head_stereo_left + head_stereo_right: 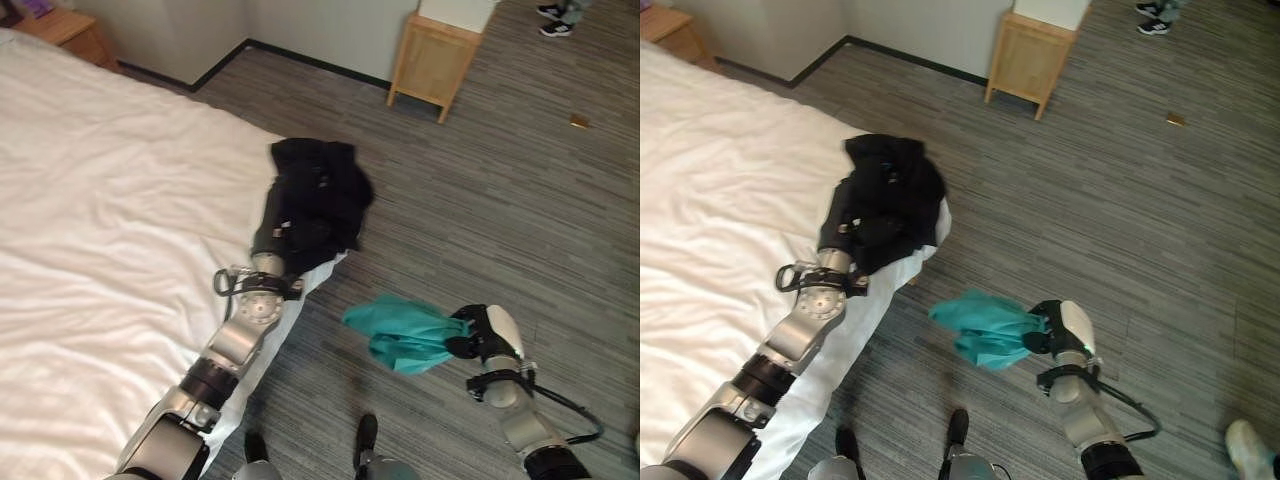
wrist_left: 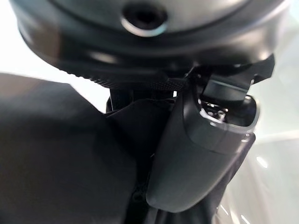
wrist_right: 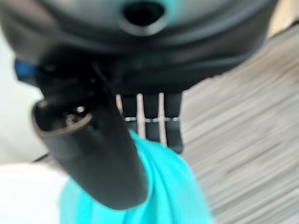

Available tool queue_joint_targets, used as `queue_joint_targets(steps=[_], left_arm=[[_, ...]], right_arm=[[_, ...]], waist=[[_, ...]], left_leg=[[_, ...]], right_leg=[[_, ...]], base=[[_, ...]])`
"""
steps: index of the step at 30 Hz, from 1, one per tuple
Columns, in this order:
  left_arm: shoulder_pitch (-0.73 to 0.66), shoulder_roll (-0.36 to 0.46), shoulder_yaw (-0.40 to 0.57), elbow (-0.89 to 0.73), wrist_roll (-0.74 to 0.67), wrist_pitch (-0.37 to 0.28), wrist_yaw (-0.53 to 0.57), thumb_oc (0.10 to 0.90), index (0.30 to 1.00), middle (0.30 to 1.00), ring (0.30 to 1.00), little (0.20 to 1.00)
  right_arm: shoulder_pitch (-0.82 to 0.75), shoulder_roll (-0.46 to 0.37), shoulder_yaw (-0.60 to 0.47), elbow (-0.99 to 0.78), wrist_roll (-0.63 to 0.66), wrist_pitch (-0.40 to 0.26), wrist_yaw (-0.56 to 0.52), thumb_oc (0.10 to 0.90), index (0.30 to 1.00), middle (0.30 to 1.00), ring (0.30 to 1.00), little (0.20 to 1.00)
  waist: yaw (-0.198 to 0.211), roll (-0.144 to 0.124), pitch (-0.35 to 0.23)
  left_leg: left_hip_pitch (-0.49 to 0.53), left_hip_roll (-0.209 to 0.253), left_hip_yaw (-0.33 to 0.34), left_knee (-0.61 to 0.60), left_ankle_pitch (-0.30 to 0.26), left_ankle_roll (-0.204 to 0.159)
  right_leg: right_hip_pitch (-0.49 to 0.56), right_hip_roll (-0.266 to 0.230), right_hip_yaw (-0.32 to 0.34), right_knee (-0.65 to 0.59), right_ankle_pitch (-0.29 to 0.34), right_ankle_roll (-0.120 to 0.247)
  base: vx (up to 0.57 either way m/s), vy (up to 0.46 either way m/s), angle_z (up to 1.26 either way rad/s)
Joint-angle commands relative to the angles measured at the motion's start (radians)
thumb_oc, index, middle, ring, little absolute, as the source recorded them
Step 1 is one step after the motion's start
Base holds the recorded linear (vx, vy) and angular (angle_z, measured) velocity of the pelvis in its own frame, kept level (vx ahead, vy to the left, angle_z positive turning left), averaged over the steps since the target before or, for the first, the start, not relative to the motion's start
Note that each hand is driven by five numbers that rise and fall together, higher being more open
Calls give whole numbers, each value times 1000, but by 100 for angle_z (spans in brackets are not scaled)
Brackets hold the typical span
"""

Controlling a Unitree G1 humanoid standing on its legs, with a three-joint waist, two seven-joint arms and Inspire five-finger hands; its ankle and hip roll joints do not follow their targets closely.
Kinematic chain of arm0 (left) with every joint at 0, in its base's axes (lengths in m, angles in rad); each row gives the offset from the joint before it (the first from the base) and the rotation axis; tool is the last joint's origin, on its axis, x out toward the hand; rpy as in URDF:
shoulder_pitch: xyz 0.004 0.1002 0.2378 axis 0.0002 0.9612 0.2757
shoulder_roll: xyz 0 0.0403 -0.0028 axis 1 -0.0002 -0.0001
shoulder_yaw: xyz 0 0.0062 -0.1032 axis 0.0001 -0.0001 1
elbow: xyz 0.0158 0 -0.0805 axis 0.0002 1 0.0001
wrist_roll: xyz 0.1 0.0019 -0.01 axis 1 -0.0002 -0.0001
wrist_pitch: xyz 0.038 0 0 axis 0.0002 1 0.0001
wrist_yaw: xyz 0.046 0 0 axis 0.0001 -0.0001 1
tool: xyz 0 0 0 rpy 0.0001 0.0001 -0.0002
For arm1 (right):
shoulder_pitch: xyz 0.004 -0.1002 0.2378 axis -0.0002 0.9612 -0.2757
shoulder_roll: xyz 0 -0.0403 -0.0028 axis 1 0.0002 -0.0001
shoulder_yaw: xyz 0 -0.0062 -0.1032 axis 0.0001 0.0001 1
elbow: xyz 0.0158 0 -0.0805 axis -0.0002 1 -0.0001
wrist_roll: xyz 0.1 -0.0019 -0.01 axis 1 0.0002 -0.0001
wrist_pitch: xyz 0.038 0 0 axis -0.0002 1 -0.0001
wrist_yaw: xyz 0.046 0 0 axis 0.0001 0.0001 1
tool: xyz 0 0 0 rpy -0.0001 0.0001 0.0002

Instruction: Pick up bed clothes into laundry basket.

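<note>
A teal garment (image 1: pixel 405 335) is held pinched in the right hand (image 1: pixel 487 337) over the floor (image 1: pixel 500 200), seemingly for carrying, while the left hand (image 1: pixel 285 232) is pressed into black clothes (image 1: pixel 325 190) at the bed (image 1: pixel 100 220) corner, its grip untellable.

My left arm reaches forward, nearly straight, with my left hand (image 1: pixel 285 232) sunk among dark folds, fingers hidden there, so I cannot tell their grip. My right arm is bent, held low out to my right, and my right hand (image 1: pixel 1060 335) has its fingers and thumb pinched shut on teal cloth.
</note>
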Motion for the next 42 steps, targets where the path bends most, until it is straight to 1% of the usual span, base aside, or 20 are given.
queue_joint_targets(steps=[1, 7, 8, 9, 12, 15, 16, 17, 24, 25, 26, 30, 31, 32, 33, 39, 40, 42], left_arm=[[-135, -110, 51, -28, -17, -128, 27, 400, 300, 300, 300, 300], [-135, -110, 52, -27, -17, -128, 27, 400, 300, 300, 300, 300], [-240, -6, 71, -33, -26, -130, 89, 400, 300, 300, 300, 300], [-331, 40, 76, 19, 8, -104, 116, 400, 300, 300, 300, 300], [-333, 40, 76, 20, 8, -104, 116, 400, 300, 300, 300, 300], [-333, 40, 76, 20, 8, -104, 116, 400, 300, 300, 300, 300], [-349, 50, 81, 35, 15, -95, 124, 400, 300, 300, 300, 300], [-373, 53, 84, 59, 20, -82, 141, 400, 300, 300, 300, 300], [-374, 53, 84, 60, 20, -82, 141, 400, 300, 300, 300, 300], [-292, 36, 108, 56, 76, -58, 145, 400, 300, 300, 300, 300], [-290, 35, 108, 54, 76, -57, 145, 400, 300, 300, 300, 300], [-290, 35, 108, 54, 76, -57, 145, 400, 300, 300, 300, 300], [-290, 35, 108, 54, 76, -57, 145, 400, 300, 300, 300, 300], [-222, -2, 141, 99, 89, -37, 140, 400, 300, 300, 300, 300], [-217, -5, 146, 97, 91, -36, 139, 400, 300, 300, 300, 300], [-218, -5, 146, 97, 91, -36, 139, 400, 300, 300, 300, 300], [-157, -45, 151, 125, 84, -27, 129, 400, 300, 300, 300, 300], [-156, -45, 151, 125, 84, -27, 128, 400, 300, 300, 300, 300]], right_arm=[[-18, -80, 13, -86, -55, -47, -62, 400, 300, 300, 300, 300], [-18, -80, 13, -86, -55, -47, -62, 400, 300, 300, 300, 300], [-45, -88, 88, -88, -32, -67, -44, 400, 300, 300, 300, 300], [-66, -97, 118, -114, -17, -75, -35, 400, 300, 300, 300, 300], [-67, -97, 118, -113, -17, -75, -35, 400, 300, 300, 300, 300], [-67, -97, 118, -113, -17, -75, -35, 400, 300, 300, 300, 300], [-69, -104, 123, -124, -18, -75, -35, 400, 300, 300, 300, 300], [-82, -110, 126, -148, -21, -73, -37, 400, 300, 300, 300, 300], [-82, -110, 126, -148, -21, -73, -37, 400, 300, 300, 300, 300], [-132, -114, 166, -172, -76, -69, -29, 400, 300, 300, 300, 300], [-132, -113, 166, -171, -76, -69, -29, 400, 300, 300, 300, 300], [-132, -113, 166, -171, -76, -69, -29, 400, 300, 300, 300, 300], [-132, -113, 166, -171, -76, -69, -29, 400, 300, 300, 300, 300], [-186, -109, 180, -161, -114, -46, -17, 400, 300, 300, 300, 300], [-187, -112, 185, -160, -114, -45, -17, 400, 300, 300, 300, 300], [-187, -112, 185, -160, -114, -45, -17, 400, 300, 300, 300, 300], [-206, -90, 223, -119, -198, -7, 1, 400, 300, 300, 300, 300], [-206, -90, 223, -119, -198, -7, 1, 400, 300, 300, 300, 300]], waist=[[-24, 113, -18], [-26, 115, -16], [10, 131, 5], [-7, 114, 27], [-7, 116, 26], [-7, 116, 26], [-11, 108, 31], [-13, 102, 38], [-13, 103, 37], [58, 137, 25], [66, 133, 28], [67, 132, 29], [67, 132, 29], [64, 196, -28], [80, 198, -27], [82, 198, -26], [88, 208, -83], [91, 206, -88]], left_leg=[[-30, 52, -140, -62, 110, -39], [-28, 54, -142, -62, 110, -40], [-50, -94, -459, 112, 20, 10], [-121, -83, -476, 329, 105, 7], [-126, -82, -478, 332, 104, 7], [-126, -82, -478, 332, 104, 7], [-150, -83, -481, 374, 132, 15], [-190, -99, -485, 441, 139, 28], [-194, -98, -486, 445, 137, 28], [-256, -302, -416, 243, 34, 78], [-245, -302, -407, 231, 37, 80], [-242, -302, -405, 230, 38, 80], [-242, -302, -405, 230, 38, 80], [-226, -284, -163, 9, 91, 107], [-205, -283, -143, -24, 107, 109], [-204, -283, -142, -25, 107, 109], [-120, -311, -137, -47, 62, 137], [-125, -311, -135, -47, 62, 137]], right_leg=[[159, -23, -16, 19, -233, 74], [163, -21, -17, 18, -233, 73], [176, 28, 186, 54, -249, 16], [207, 42, 241, 38, -247, -2], [205, 43, 240, 38, -246, -2], [205, 43, 240, 38, -246, -2], [214, 43, 252, 34, -245, -8], [224, 41, 268, 26, -245, -11], [223, 42, 267, 26, -245, -11], [282, 100, 352, 15, -272, -16], [286, 94, 361, 14, -273, -15], [288, 93, 362, 14, -273, -15], [288, 93, 362, 14, -273, -15], [371, 91, 329, 24, -359, 19], [368, 85, 349, 28, -360, 23], [369, 85, 350, 28, -360, 23], [330, -58, 281, 236, -331, 107], [322, -59, 284, 242, -334, 108]], base=[[-36, -180, -62], [29, -49, -29], [285, -358, -9], [283, -358, -73], [29, -26, -185], [8, -12, -100], [46, -61, -32], [46, -59, 1], [71, -2, -29], [484, 12, -44], [484, 12, -102], [2, 0, -48], [633, 226, -49], [639, 237, -52], [639, 237, -61], [88, 46, -22], [524, 267, 23], [264, 134, 6]])
